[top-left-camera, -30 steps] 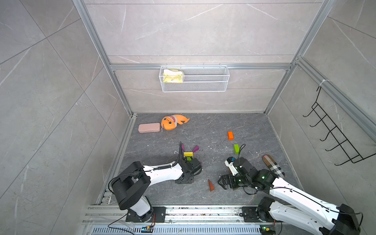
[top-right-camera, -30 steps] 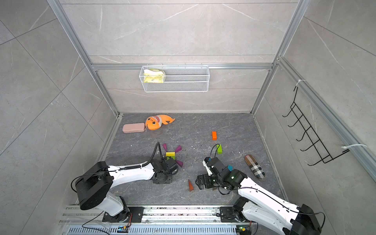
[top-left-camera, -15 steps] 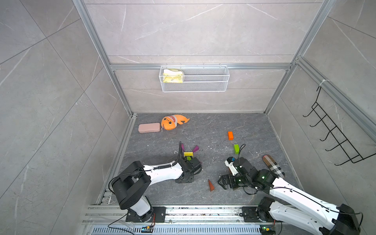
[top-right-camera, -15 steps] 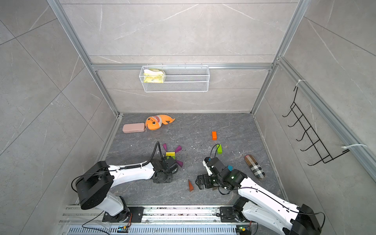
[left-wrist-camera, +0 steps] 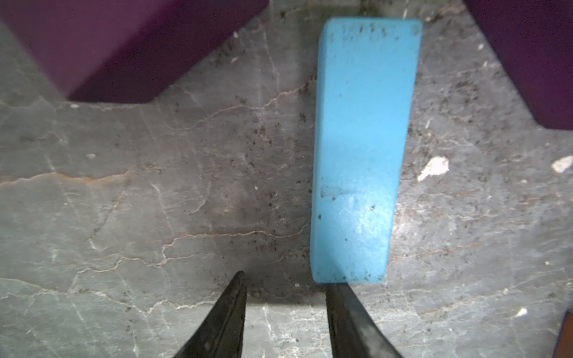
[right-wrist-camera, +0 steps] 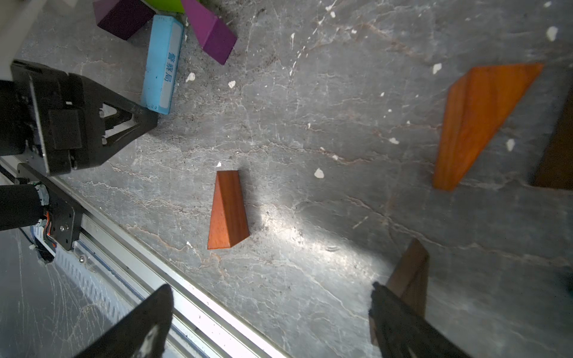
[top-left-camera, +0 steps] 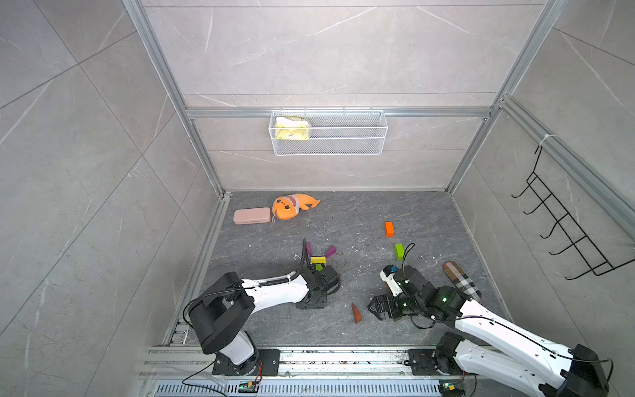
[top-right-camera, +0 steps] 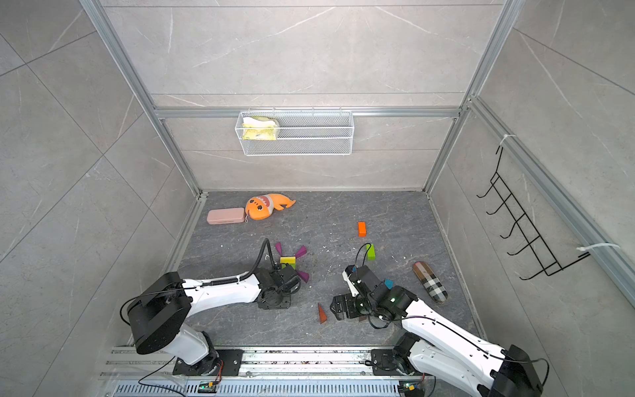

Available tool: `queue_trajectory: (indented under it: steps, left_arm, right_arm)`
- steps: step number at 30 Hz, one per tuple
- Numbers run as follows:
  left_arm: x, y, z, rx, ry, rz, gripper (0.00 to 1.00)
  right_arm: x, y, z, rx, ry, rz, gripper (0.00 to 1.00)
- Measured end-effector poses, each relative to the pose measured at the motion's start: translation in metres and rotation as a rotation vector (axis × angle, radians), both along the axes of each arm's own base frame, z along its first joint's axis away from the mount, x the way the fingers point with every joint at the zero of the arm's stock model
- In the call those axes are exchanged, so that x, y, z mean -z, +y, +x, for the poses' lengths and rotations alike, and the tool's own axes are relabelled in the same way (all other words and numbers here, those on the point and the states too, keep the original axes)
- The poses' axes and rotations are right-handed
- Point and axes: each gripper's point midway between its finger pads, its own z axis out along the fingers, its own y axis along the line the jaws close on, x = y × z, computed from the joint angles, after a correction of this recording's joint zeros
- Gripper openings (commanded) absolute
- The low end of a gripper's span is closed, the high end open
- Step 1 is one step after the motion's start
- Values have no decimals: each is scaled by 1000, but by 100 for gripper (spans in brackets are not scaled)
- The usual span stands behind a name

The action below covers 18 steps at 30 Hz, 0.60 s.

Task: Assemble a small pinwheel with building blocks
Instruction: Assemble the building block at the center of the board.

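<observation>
left gripper (left-wrist-camera: 286, 283): fingers parted partway, gap empty, gripping nothing; light-blue bar (left-wrist-camera: 362, 148) lies flat on the grey floor (left-wrist-camera: 155, 186) straight ahead of one fingertip (left-wrist-camera: 336, 293), with its near end right at that tip and outside the gap; long axis runs directly away from the fingers; far end sits between a purple wedge (left-wrist-camera: 108, 46) on one side and another on the other; bar is matte sky blue, dirt-speckled, with rounded edges; right wrist view shows printed characters on a white side face; right gripper (right-wrist-camera: 269, 307): fingers spread wide, holding nothing; red-brown wedge (right-wrist-camera: 228, 214) lies ahead of the gap, apart from both fingers; long axis roughly away from them, narrow end far, broad end near; glossy, visible wood grain; orange wedge (right-wrist-camera: 483, 124) lies further out beyond one finger, narrow end pointing back toward the gripper; dark brown block (right-wrist-camera: 409, 272) sits just beside that finger's tip, can't tell if touching
</observation>
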Motion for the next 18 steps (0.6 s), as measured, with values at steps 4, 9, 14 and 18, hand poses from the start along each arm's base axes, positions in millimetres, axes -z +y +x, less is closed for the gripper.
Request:
queue_trajectory:
  steps: [4, 9, 14, 18]
  left_arm:
    - [-17, -3, 1, 38, -30, -42, 45]
    - [-53, -4, 1, 72, -98, -120, 45]
    - [-75, 8, 2, 68, -149, -121, 47]
    - [-79, 18, 1, 61, -155, -95, 47]
  right_arm:
    - [0, 0, 0, 0, 0, 0, 100]
    - [0, 0, 0, 1, 0, 0, 100]
    - [0, -1, 1, 6, -1, 0, 100]
    - [0, -1, 1, 6, -1, 1, 100]
